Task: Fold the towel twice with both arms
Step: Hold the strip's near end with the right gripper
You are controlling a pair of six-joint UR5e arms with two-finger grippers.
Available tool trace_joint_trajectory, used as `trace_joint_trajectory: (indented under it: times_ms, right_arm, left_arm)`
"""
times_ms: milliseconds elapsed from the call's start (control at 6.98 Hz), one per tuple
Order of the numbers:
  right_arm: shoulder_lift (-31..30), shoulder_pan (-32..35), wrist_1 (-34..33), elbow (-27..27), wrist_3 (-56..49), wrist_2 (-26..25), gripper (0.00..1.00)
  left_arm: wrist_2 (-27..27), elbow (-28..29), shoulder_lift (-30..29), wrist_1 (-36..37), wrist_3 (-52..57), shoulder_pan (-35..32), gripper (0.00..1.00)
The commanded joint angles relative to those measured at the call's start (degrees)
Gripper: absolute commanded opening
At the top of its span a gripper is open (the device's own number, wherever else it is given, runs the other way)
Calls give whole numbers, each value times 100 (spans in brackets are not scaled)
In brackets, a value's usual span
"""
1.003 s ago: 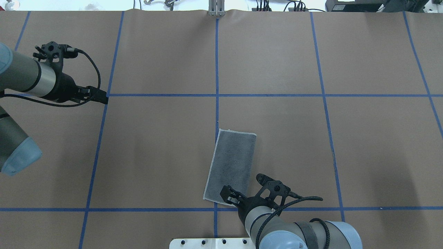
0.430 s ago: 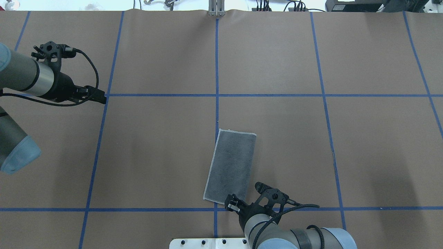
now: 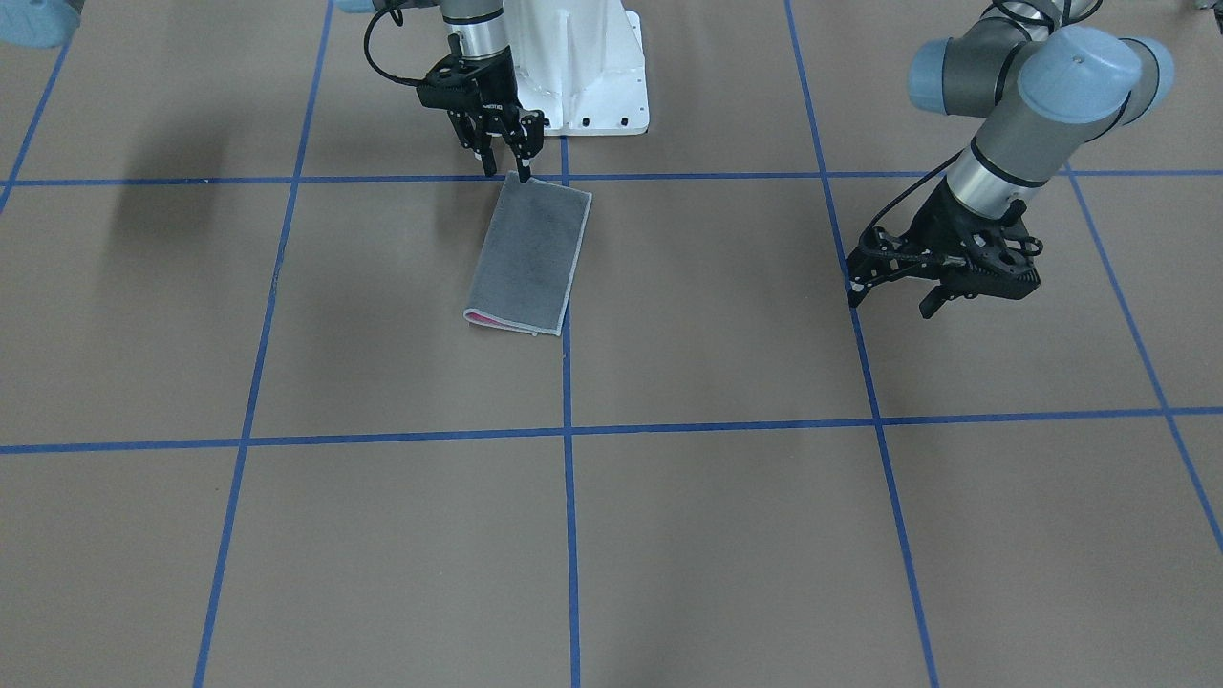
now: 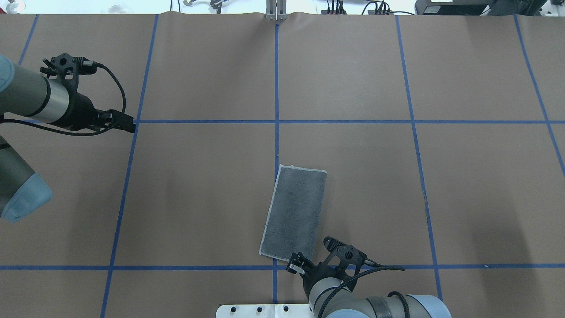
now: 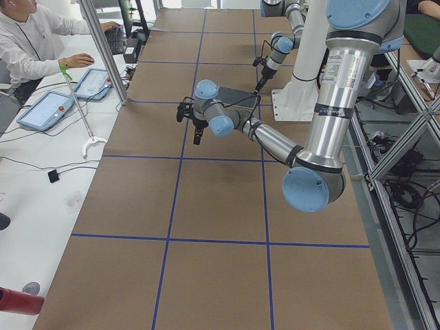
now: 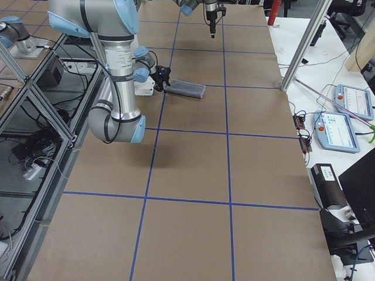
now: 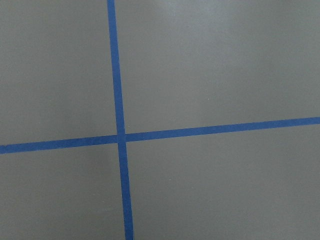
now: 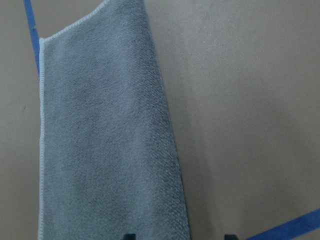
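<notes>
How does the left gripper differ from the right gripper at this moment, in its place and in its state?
The right gripper hangs at the end of the towel nearest the robot, while the left gripper is far from the towel, over a crossing of blue tape. The right gripper's jaws stand open; the left gripper's are wide open. Both are black, and neither has lifted the towel.

There is one towel (image 4: 295, 212), two arms (image 4: 26, 95) (image 4: 324, 291), one white pedestal (image 3: 583, 67), and one operator (image 5: 27, 41) at the side desk.
</notes>
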Motion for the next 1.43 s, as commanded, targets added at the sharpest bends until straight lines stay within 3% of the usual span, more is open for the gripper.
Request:
trace_joint_trajectory:
  times_ms: [0, 430, 717, 1290]
  right_arm:
    - [7, -65, -9, -16, 72, 0, 56]
    - [-1, -110, -9, -34, 72, 0, 56]
    - [-1, -110, -9, -34, 72, 0, 35]
    - [-1, -119, -9, -34, 72, 0, 37]
  left_arm:
    - [0, 6, 0, -3, 0, 0, 100]
    - [0, 6, 9, -3, 0, 0, 100]
    - [0, 15, 9, -3, 0, 0, 100]
    - [0, 15, 9, -3, 0, 0, 100]
